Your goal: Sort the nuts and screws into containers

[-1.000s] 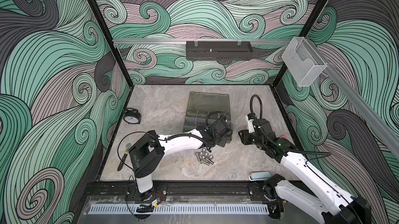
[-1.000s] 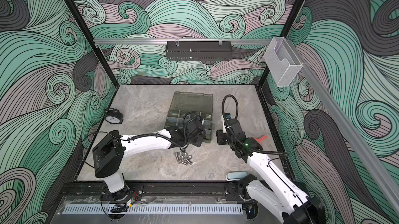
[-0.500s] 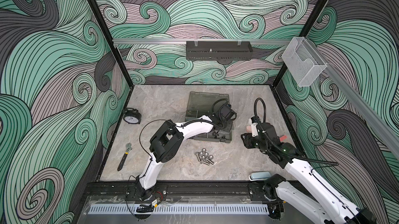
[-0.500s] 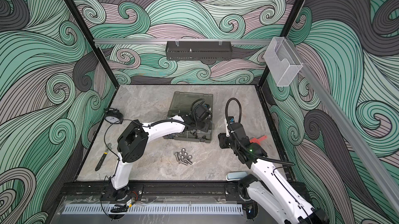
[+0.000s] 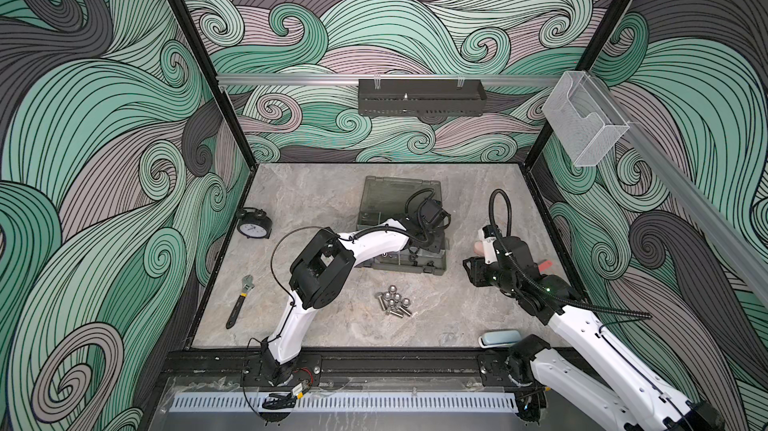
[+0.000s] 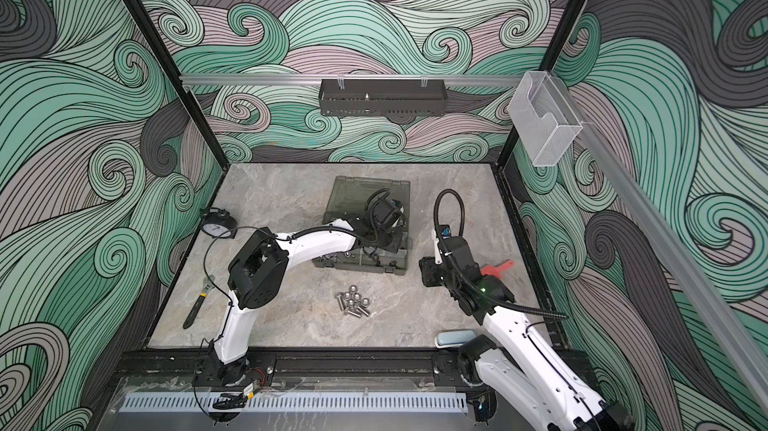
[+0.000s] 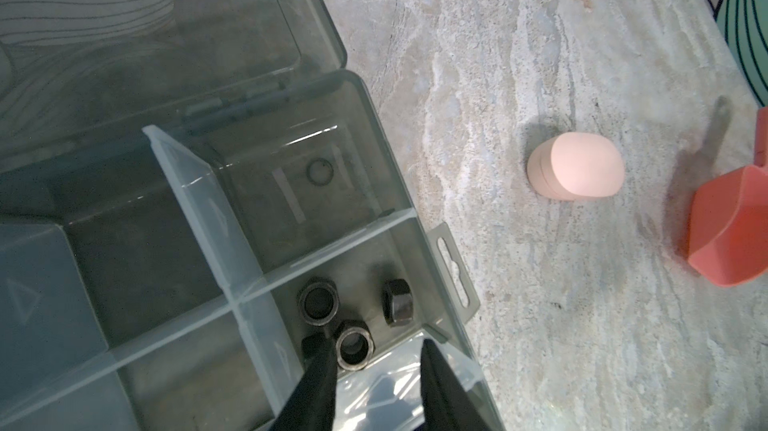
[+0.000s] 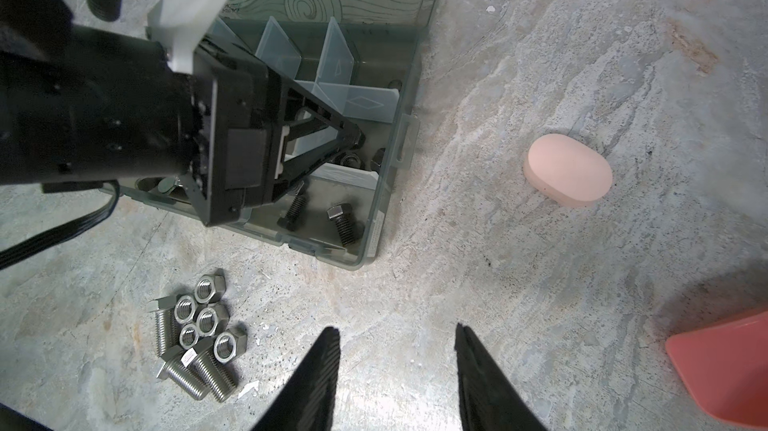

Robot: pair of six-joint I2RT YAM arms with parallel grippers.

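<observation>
Landmark: the case (image 5: 432,271) (image 6: 386,269) lay open in the middle of the table (image 5: 332,325). Its lid (image 5: 386,196) lay flat on the far side, toward the back wall.
Edges: upright clear dividers (image 7: 199,183) split the case into compartments. A slotted tab (image 7: 455,271) jutted from its right wall.
Open room: bare table ran along the case's front and right walls. A pink pad (image 7: 575,171) (image 8: 567,175) sat well to the right of the case, with a red scoop (image 7: 727,233) beyond it.
Left gripper: the left gripper (image 7: 376,350) (image 8: 356,140) hung over the case's right-edge compartment, beside the tab. Its fingers were spread and released, with nothing between them.
Black nuts: four black nuts (image 7: 318,304) lay in that compartment. Two lay flat with holes up, and one stood on edge nearer the wall. One flat nut sat just beside a fingertip (image 7: 326,356).
Black screws: two black screws (image 8: 343,225) lay flat in the case's front-right corner compartment, long axes running roughly toward the front wall.
On the table: silver screws (image 8: 212,370) and silver nuts (image 8: 208,321) huddled together, touching, near the case's front wall but clear of it. Two of the three screws lay side by side, and the third lay at an angle with its head toward the case. The five nuts lay flat, holes up.
Right gripper: the right gripper (image 8: 395,331) hovered over bare table off the case's front-right corner, fingers apart and empty.
Far left of the case: a wrench (image 5: 239,302) and a clock (image 5: 254,225).
</observation>
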